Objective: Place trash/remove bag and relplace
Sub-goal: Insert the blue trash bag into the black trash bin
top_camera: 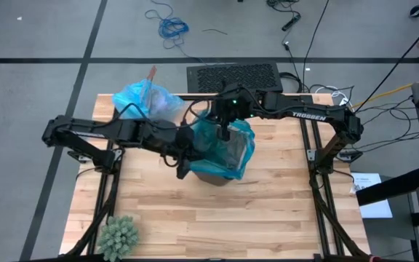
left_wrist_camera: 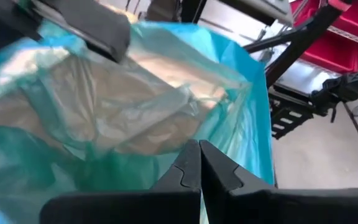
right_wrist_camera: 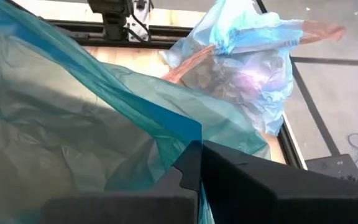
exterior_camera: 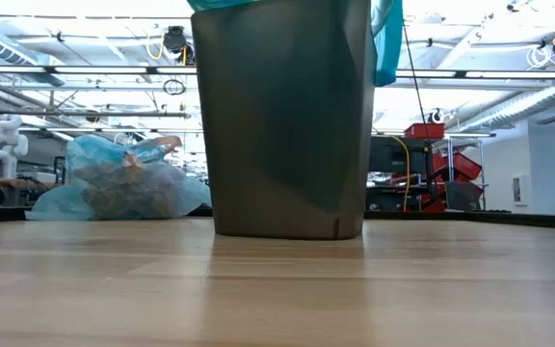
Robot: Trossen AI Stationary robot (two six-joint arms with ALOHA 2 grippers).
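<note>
A dark grey bin [exterior_camera: 287, 116] stands mid-table with a darker teal plastic liner [top_camera: 231, 149] in it, draped over its rim [exterior_camera: 385, 39]. My left gripper [left_wrist_camera: 199, 163] is shut at the liner's rim on the bin's left side. My right gripper [right_wrist_camera: 197, 167] is shut on the rim at the bin's far side. The light blue bag [top_camera: 145, 100] lies on its side on the table's far left part [exterior_camera: 123, 183], with brown wads of trash [right_wrist_camera: 229, 81] showing through it. My left gripper pinches the teal liner's rim [left_wrist_camera: 194, 144] between its shut fingertips, coming slanting down from the table's left. The plastic beyond the tips is crumpled and slack over the bin's mouth. One layer or several, I cannot tell. My right gripper pinches the teal liner's upper edge [right_wrist_camera: 188, 144] between its shut fingertips, slanting down from the far right. From the tips the edge runs away as a raised, fairly taut ridge [right_wrist_camera: 104, 81]. The rest of the liner sags into the bin.
A green spiky ball [top_camera: 118, 234] sits at the table's near left corner. The near half of the wooden table [top_camera: 268, 211] is bare. A black mesh panel [top_camera: 233, 75] and cables lie on the floor behind the far edge.
</note>
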